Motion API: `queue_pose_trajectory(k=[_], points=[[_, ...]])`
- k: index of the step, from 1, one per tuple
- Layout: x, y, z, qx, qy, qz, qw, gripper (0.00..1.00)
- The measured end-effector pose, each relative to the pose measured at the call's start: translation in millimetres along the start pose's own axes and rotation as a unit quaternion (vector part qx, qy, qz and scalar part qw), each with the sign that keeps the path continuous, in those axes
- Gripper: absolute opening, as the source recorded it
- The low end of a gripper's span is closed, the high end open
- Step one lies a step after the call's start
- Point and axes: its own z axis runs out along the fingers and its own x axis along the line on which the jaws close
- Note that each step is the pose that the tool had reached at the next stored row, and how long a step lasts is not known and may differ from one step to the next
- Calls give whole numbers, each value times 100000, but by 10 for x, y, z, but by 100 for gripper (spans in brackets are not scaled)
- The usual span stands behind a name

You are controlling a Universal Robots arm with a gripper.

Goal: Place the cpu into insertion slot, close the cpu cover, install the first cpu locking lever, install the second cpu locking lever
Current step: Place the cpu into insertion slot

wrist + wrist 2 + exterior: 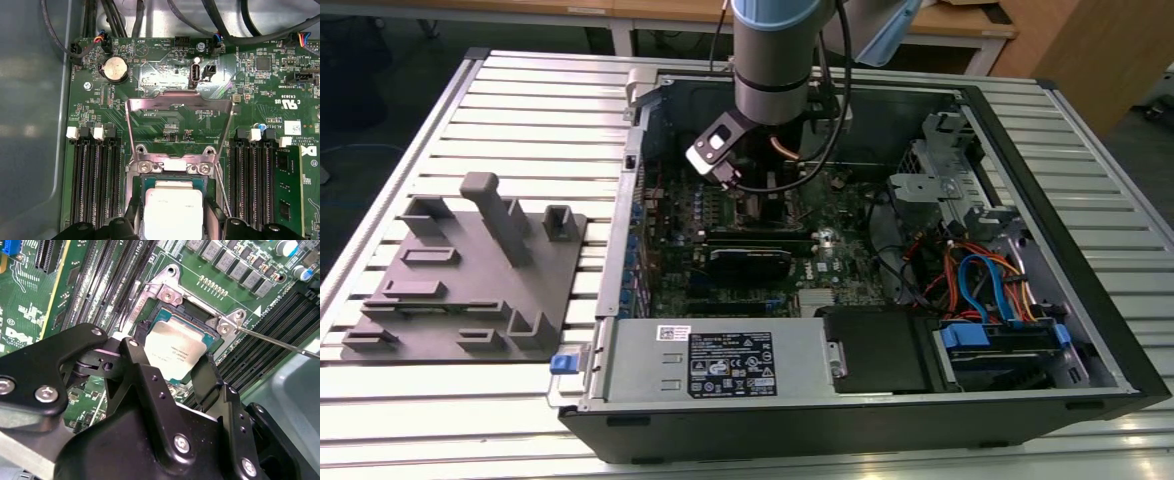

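The gripper [169, 354] is clenched on the cpu [175, 352]: in both wrist views its black fingers [132, 216] sit tight against two opposite edges of the chip, with its pale metal top showing between them. The cpu [172, 212] is down at the insertion slot [196, 313], inside its black rim. I can't tell from here whether it is fully seated or held a touch above.

The cpu cover [180, 102] is swung open and stands up behind the slot. Through its square window you can see the green motherboard [165, 127]. A thin locking lever [280, 342] sticks out sideways from the corner of the slot's silver bracket, clear of any catch. Long black memory slots [95, 180] run along both sides of the socket, and a round coin battery [115, 67] sits further up the board.

In the exterior view, the robot arm [781, 60] reaches straight down into the open computer case [1067, 250], which lies on a slatted metal table [520, 100]. The grey power-supply box [720, 360] fills the near corner of the case. Blue and orange cables [987, 285] are bundled toward the exterior view's right. On the exterior view's left, right beside the case, lies a grey fixture plate [467, 280] with upright pegs.
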Motion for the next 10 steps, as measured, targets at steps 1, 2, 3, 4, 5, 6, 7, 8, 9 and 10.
queue_pose_trajectory(k=[1,2,3,4,5,6,7,8,9,10], points=[[0,0,0,-2,2,4,100000,60],[-1,0,0,-1,-11,4,100000,60],[-1,0,-1,4,-29,-1,100000,59],[-2,0,-2,7,-30,-3,100000,59],[-2,0,-1,7,-22,-2,100000,58],[-1,0,-1,7,-13,-1,100000,58],[0,1,0,0,-7,-1,100000,58],[0,1,0,-3,-2,-1,100000,58],[0,1,-2,-4,2,-2,100000,58],[0,1,-6,-9,18,1,100000,58]])
